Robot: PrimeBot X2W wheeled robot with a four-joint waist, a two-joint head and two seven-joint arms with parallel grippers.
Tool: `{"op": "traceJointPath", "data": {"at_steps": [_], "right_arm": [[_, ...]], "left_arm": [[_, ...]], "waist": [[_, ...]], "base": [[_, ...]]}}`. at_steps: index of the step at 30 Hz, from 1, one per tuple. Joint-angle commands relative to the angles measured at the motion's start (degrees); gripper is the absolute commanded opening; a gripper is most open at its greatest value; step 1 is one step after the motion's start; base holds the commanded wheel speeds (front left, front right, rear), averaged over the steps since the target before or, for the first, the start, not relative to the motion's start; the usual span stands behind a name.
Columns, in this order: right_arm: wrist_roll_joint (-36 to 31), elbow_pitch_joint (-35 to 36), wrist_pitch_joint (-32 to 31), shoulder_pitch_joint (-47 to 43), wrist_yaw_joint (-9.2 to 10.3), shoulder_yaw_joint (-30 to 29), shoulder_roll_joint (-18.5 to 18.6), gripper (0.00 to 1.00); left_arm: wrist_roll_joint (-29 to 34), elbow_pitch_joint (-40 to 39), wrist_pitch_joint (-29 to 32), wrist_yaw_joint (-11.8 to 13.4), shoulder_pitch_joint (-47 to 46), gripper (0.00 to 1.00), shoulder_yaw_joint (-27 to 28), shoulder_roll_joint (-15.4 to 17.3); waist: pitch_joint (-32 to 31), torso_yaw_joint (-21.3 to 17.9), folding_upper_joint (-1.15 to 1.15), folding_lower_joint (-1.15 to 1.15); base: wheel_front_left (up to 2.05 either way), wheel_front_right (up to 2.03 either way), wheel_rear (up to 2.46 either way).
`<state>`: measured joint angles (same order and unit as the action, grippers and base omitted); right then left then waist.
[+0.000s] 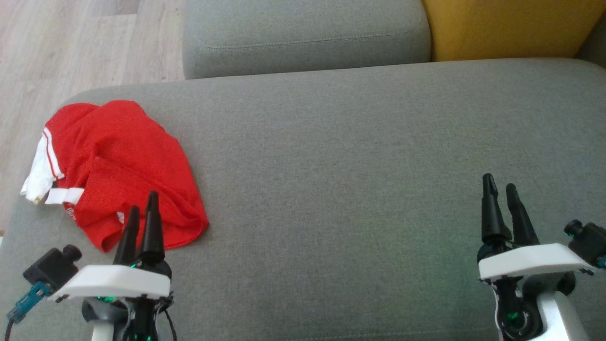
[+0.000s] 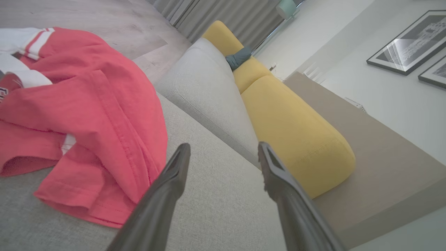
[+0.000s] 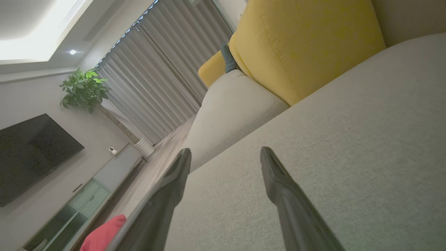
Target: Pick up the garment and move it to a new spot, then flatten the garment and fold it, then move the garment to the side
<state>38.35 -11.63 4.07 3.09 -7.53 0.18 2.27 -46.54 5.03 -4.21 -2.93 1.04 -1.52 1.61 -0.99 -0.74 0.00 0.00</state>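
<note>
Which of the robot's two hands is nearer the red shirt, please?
The left hand, beside the red shirt; the right hand is far across the grey seat.

Dark and white hardware
The left hand (image 1: 143,202) and right hand (image 1: 499,182) are each made of two tapered black fingers (image 1: 152,232) on a white plate (image 1: 118,280); a black camera (image 1: 52,267) with a blue plug (image 1: 26,298) is mounted beside the left.
</note>
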Motion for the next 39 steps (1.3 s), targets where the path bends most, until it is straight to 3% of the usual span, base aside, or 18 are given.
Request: {"op": "traceJointPath", "data": {"at_steps": [1,25,39], "right_arm": [[-1.3,2.5,0.6,3.1,0.02,1.0,0.4,1.0],[-24.1,4.5,4.5,1.2,0.03,2.0,0.5,1.0],[-33.2,4.7,7.0,1.5,0.03,2.0,0.5,1.0]], "left_arm": [[1.0,-2.7,-0.6,0.1,-1.8,1.0,0.7,0.8],[21.5,-4.0,-4.6,6.1,-1.3,1.0,-6.5,4.8],[31.8,-3.8,-6.9,10.4,-1.7,1.0,-10.9,7.4]], "waist": [[0.0,0.0,0.0,0.0],[-0.8,-0.4,0.0,0.0],[-1.3,-0.2,0.0,0.0]], "base": [[0.0,0.0,0.0],[0.0,0.0,0.0],[0.0,0.0,0.0]]}}
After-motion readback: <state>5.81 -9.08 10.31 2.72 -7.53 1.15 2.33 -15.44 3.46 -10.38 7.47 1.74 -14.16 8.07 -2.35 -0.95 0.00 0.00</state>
